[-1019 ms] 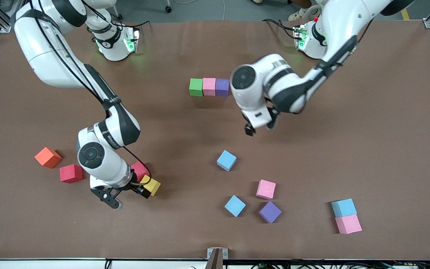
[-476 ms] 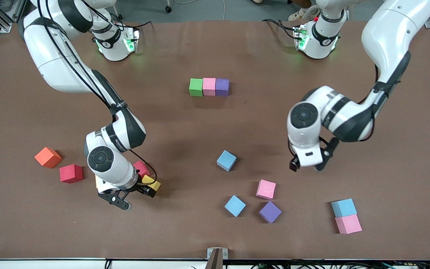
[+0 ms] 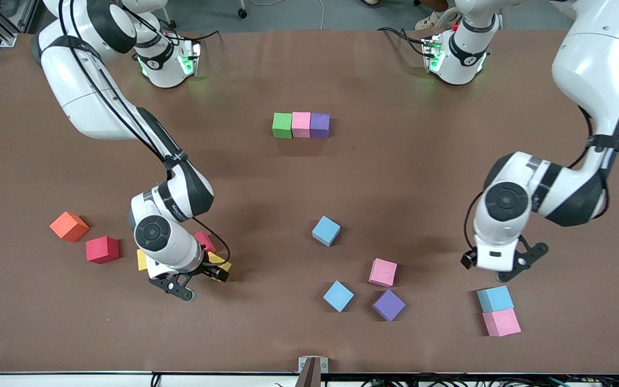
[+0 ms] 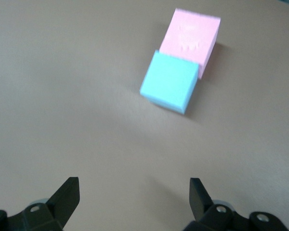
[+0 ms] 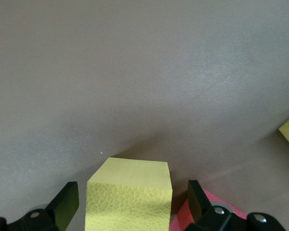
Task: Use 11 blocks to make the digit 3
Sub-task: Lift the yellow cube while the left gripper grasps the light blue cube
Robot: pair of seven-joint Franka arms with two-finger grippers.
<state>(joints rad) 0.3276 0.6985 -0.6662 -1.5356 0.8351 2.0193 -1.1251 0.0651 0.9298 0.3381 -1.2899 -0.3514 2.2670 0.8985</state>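
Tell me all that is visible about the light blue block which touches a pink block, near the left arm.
The light blue block is a small matte cube, foam-like, with clean edges. It rests flat on the brown table, one side against the pink block, which lies nearer the front camera. The open left gripper hangs just above, not touching it.

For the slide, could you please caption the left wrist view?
Open left gripper above bare table, facing a light blue block touching a pink block.

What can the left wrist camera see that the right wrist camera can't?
Only the left wrist view: a light blue block touching a pink block, ahead of the open left gripper.
Only the right wrist view: a yellow block between the open right gripper fingers, beside a red block.
Both: brown table.
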